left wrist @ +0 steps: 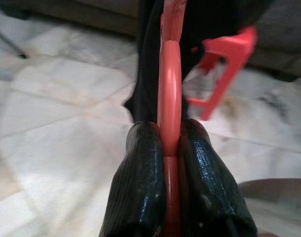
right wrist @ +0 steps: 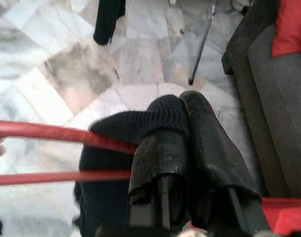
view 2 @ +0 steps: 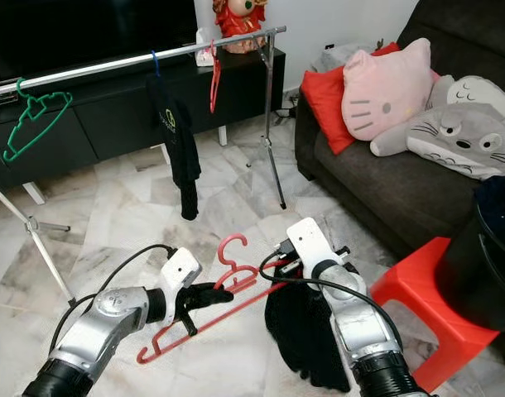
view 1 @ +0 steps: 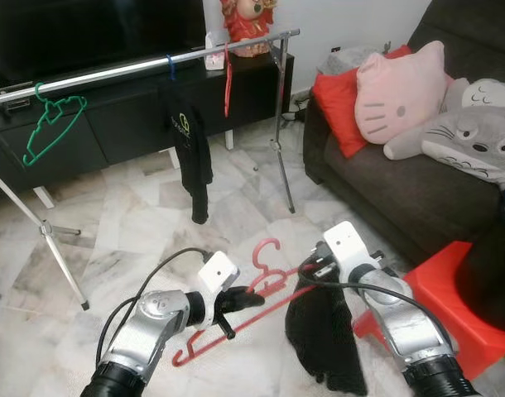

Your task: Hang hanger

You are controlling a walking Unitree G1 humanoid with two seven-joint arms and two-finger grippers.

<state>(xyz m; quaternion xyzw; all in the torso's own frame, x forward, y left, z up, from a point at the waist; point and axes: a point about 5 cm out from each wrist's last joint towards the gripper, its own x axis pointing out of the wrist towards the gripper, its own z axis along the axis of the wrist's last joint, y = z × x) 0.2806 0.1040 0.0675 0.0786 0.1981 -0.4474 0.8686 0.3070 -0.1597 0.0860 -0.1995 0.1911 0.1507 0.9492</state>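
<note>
Left eye view has the red hanger (view 1: 236,314) held low over the marble floor (view 1: 137,231), between the two arms and well short of the silver clothes rail (view 1: 137,68) that stands ahead in front of the dark TV cabinet (view 1: 112,124). The left hand (view 1: 236,302) is pressed together on the hanger's upper bar close beneath the hook, the red plastic squeezed between its two black fingers (left wrist: 145,187). The right hand (right wrist: 187,148) is pinching a fold of the black garment (view 1: 323,335) at the hanger's far shoulder, its fingers closed on knit cloth against the red bar. The chief risk, as I judge it, is that the garment slides off that shoulder when the hanger is lifted and levelled, since it hangs bunched at one end rather than spread across both arms. A second risk is the hook meeting the rail at a slant, because the hanger sits tilted, and glancing off instead of catching. The hanger itself is thin moulded plastic with a lower bar, an open curled hook, and looks light and a little springy. On the rail hang a green hanger (view 1: 52,124), a black shirt (view 1: 190,145) and another red hanger (view 1: 228,83).
</note>
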